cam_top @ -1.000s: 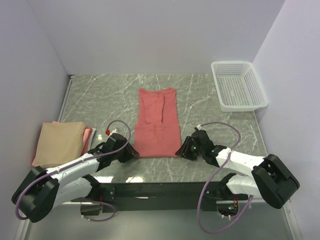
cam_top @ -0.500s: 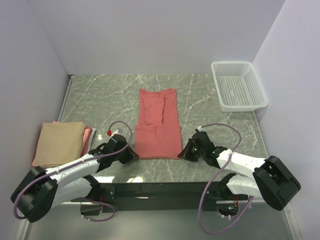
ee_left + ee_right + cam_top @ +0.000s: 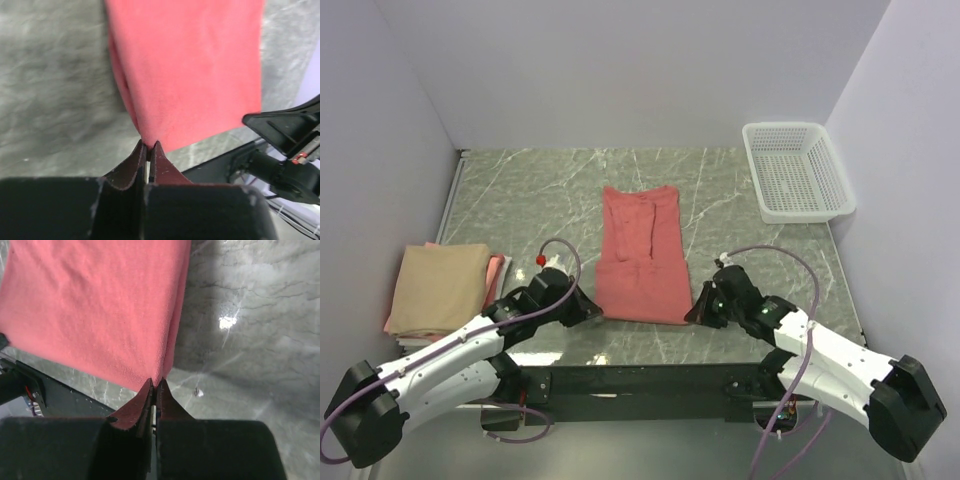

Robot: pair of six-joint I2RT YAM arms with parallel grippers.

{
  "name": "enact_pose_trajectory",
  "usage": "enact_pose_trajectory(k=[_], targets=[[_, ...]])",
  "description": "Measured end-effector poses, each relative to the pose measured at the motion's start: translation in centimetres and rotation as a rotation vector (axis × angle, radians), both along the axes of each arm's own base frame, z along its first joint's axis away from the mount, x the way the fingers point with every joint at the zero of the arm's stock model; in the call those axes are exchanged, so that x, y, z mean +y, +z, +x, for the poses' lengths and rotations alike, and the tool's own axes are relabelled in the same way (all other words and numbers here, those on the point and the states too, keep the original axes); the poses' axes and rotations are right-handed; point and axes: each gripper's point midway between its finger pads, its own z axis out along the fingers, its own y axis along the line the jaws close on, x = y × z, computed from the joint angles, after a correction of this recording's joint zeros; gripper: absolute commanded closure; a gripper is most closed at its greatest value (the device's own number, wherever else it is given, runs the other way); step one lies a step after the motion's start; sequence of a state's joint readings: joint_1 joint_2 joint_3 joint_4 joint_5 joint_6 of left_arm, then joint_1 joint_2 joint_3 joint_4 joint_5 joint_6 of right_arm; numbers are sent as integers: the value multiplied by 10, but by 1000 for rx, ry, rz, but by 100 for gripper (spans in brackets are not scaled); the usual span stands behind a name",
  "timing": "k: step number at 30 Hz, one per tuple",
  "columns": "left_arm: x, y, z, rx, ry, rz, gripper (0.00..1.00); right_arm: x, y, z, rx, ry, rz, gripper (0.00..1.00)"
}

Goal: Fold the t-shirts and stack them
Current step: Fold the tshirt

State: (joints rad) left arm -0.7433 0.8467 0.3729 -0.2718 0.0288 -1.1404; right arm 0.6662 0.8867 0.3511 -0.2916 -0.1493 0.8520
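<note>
The salmon-red t-shirt lies as a long folded strip in the middle of the table, collar end far. My left gripper is shut on its near left corner. My right gripper is shut on its near right corner. Both near corners are lifted a little off the table. The tan-beige t-shirt lies folded at the left edge, on top of the pink t-shirt, which shows only as a thin edge.
A white mesh basket stands at the far right corner. Purple walls close in the left, back and right. The black base rail runs along the near edge.
Both grippers have closed on the shirt's near corners and raised them; the shirt's near end has shifted slightly right and nearer, and both arms have stretched forward.
</note>
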Motion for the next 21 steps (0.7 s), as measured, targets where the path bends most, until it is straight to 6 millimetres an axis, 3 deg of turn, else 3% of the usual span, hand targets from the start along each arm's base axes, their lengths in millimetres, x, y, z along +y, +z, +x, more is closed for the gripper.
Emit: enact_pose_trajectory(k=[9,15,21], targets=[[-18,60,27,-90,-23,-18,100,0,59,31,-120,-11,-59,100],[-20,74,60,-92,-1,4,100,2,80,64,-143,-34,-95,100],[-18,82,113,-63,25,-18,100,-3,89,120,-118,-85,-93,100]])
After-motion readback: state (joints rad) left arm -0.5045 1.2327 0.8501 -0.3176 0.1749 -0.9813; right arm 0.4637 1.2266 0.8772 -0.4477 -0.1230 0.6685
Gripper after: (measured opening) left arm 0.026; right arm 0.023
